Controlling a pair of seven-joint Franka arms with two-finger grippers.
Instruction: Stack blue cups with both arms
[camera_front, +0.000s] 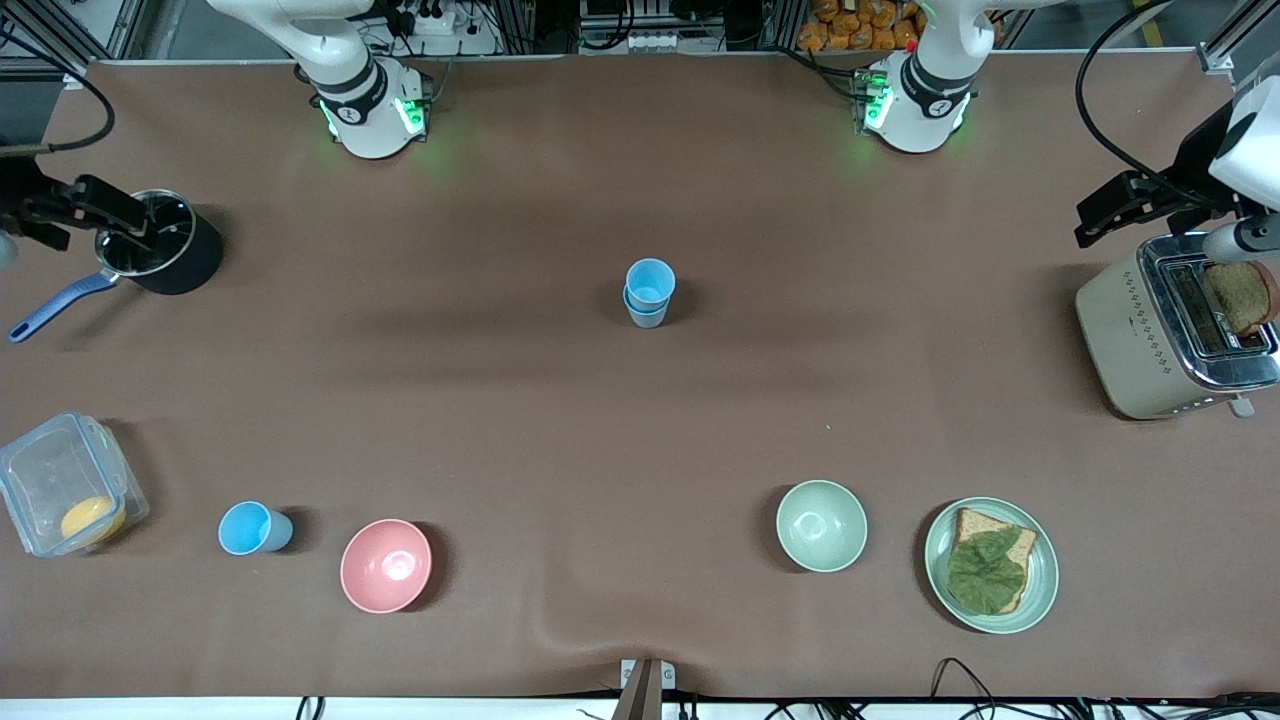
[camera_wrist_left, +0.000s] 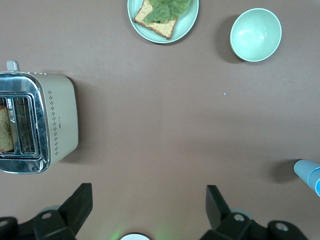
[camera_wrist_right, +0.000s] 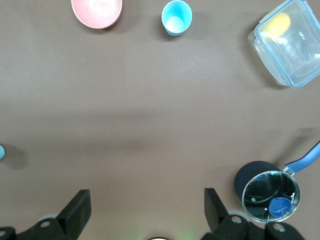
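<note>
The two blue cups (camera_front: 649, 290) stand nested, one in the other, upright at the middle of the table. Their edge shows in the left wrist view (camera_wrist_left: 311, 175) and as a sliver in the right wrist view (camera_wrist_right: 1, 151). My left gripper (camera_front: 1110, 212) is open and empty, up in the air beside the toaster at the left arm's end, well away from the cups (camera_wrist_left: 149, 192). My right gripper (camera_front: 85, 215) is open and empty, up in the air by the black pot at the right arm's end (camera_wrist_right: 146, 192).
A third, brighter blue cup (camera_front: 252, 528) stands beside a pink bowl (camera_front: 386, 565) and a clear lidded box (camera_front: 60, 495). A black pot (camera_front: 160, 255) has a blue handle. A toaster (camera_front: 1140, 330) holds bread. A green bowl (camera_front: 821, 525) and a plate (camera_front: 940, 580) with a sandwich sit near the front camera.
</note>
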